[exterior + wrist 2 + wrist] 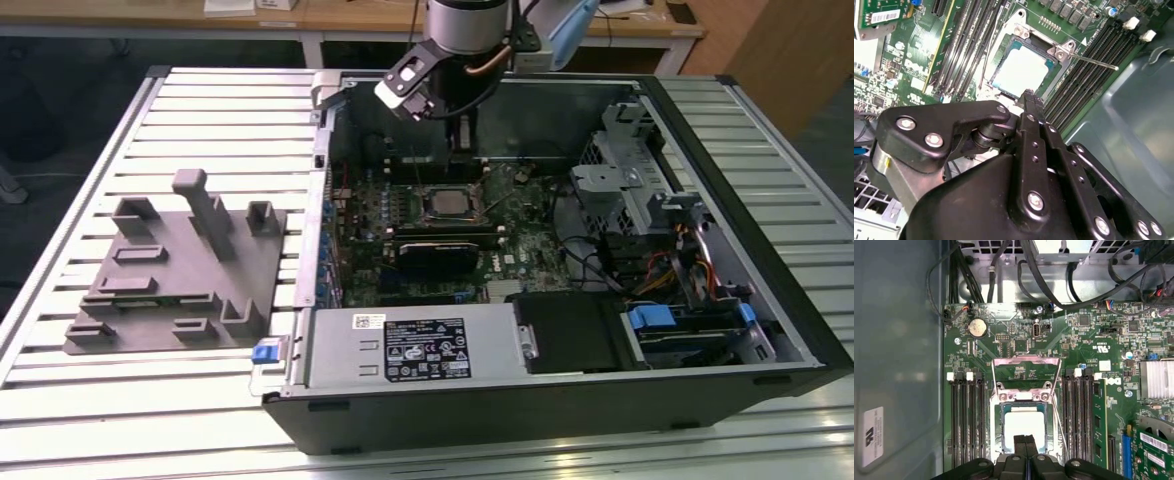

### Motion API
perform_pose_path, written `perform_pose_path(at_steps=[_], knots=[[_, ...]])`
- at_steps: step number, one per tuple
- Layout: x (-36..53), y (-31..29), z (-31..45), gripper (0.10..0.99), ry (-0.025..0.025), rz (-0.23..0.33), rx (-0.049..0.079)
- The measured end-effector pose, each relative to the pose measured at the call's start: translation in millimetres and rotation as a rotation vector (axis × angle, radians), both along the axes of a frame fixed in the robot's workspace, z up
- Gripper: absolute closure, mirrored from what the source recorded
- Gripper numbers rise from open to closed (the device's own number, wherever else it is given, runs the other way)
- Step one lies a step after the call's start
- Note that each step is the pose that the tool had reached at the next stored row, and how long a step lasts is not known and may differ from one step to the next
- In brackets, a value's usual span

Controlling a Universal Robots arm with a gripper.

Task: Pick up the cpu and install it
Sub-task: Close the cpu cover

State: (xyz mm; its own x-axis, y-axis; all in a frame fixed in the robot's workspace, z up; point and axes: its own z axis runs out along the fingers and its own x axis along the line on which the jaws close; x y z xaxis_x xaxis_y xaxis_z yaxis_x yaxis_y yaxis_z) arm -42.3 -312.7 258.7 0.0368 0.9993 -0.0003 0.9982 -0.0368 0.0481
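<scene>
The cpu (pixel 447 203) lies flat in the motherboard socket inside the open computer case (pixel 747 150), its silver top facing up. Both wrist views show it, the cpu (pixel 1024 424) just beyond my fingertips and the cpu (pixel 1021 70) framed by the socket. The socket's metal retention frame (pixel 1026 365) is folded back and its lever (pixel 1094 61) sticks out to one side. My gripper (pixel 458 130) hangs above the back of the case, over the socket area. Its gripper (pixel 1026 440) fingers are pressed together, shut with nothing between them, and apart from the chip.
A grey plastic fixture (pixel 174 270) sits on the slatted table at the exterior view's left. Inside the case are a black rectangular block (pixel 434 252), the power supply (pixel 414 345), a drive cage (pixel 641 190) and cables (pixel 1054 285). Memory slots (pixel 966 415) flank the socket.
</scene>
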Motion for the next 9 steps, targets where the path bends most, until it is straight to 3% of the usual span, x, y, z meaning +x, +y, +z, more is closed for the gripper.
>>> perform_pose_path(at_steps=[9], knots=[[0.6,0.0,3.3,0.980,0.0000,0.000,0.000]])
